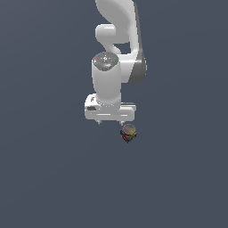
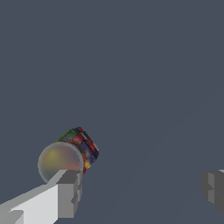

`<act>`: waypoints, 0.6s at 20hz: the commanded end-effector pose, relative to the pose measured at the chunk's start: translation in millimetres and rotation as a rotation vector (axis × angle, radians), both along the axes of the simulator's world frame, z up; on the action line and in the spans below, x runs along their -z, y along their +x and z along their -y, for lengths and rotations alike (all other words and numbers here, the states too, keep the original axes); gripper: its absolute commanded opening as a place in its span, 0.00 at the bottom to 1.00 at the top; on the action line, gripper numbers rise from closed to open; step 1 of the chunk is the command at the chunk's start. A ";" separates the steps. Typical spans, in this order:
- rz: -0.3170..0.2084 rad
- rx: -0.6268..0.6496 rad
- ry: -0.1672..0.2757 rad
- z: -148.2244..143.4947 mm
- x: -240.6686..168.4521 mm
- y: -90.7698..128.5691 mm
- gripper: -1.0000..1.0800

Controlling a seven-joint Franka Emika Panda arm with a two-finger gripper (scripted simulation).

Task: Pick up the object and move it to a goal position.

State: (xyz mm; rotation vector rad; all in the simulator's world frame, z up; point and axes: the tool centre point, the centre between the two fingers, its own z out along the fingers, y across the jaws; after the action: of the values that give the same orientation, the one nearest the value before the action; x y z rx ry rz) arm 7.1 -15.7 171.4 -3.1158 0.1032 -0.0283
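Observation:
The object, a small cube (image 1: 128, 136) tiled in red, blue, green and yellow, sits on the dark grey floor just below my white gripper (image 1: 110, 122), toward the exterior view's right. A pale translucent ball (image 1: 129, 129) overlaps its upper side. In the wrist view the cube (image 2: 84, 146) shows partly behind the ball (image 2: 59, 162), close to one fingertip (image 2: 68, 192). The other fingertip (image 2: 213, 188) is far off at the frame's edge. My gripper (image 2: 140, 186) is open and empty. The cube lies beside one finger, not between the two.
The floor (image 1: 44, 178) is a plain dark grey surface with nothing else on it in either view. The white arm (image 1: 118, 40) rises behind the gripper toward the top of the exterior view.

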 end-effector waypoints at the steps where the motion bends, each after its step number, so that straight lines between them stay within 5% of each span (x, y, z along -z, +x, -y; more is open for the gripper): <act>1: 0.000 0.000 0.000 0.0 0.0 0.0 0.96; 12: -0.023 -0.066 -0.011 -9.6 11.9 -6.7 0.96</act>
State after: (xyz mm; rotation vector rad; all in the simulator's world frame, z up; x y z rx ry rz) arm 0.9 -6.2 160.1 -3.1277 0.0050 0.0059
